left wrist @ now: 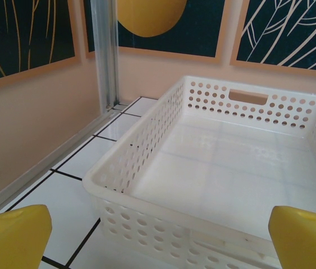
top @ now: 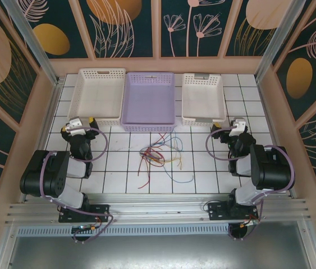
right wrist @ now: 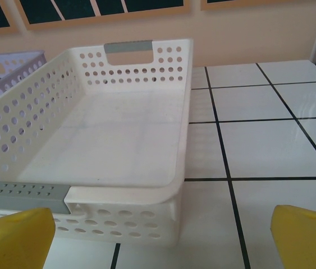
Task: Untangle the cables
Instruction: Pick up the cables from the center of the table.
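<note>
From above, the cables lie tangled on the tiles between the arms, near the lilac basket, probably awaiting sorting. Left wrist: the left gripper gapes empty toward the left white basket. Right wrist: the right gripper is likewise spread and empty, facing the right white basket

On the table, the left basket, middle basket and right basket stand in a close row across the upper frame. The cables lie heaped at frame centre, just below the middle basket, between the left arm and the right arm.
</note>
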Tool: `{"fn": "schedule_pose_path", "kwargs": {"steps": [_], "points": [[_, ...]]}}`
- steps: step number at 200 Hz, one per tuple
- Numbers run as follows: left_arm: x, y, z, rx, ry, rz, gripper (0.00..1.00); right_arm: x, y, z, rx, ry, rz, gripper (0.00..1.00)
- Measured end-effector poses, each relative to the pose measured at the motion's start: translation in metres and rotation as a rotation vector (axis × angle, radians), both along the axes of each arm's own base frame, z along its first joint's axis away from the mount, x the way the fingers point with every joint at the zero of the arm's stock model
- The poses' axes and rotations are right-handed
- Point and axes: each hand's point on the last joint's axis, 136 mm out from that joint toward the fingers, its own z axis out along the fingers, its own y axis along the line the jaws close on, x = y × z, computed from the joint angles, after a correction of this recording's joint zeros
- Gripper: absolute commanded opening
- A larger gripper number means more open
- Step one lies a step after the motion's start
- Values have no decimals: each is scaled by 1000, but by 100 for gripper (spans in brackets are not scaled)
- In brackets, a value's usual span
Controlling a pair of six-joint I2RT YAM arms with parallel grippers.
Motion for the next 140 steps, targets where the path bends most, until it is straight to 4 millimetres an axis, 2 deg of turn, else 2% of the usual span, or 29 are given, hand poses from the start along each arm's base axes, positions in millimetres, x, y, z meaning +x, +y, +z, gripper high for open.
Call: {"fn": "schedule_pose_path", "kwargs": {"steps": [23,57,104,140], "points": [[-2,0,-1,3,10,-1,99,-5,7,14,-3,-15,23,99],[-5,-2,17,4,-29,-16,98,-13,9,67,-18,-116,3,99],[-21,-5,53,-22,-102,-36,99,-38,47,110,-17,-185,68,99],[-38,-11,85,-112,-186,-84,98,-47,47,161,197,-219,30,99]]}}
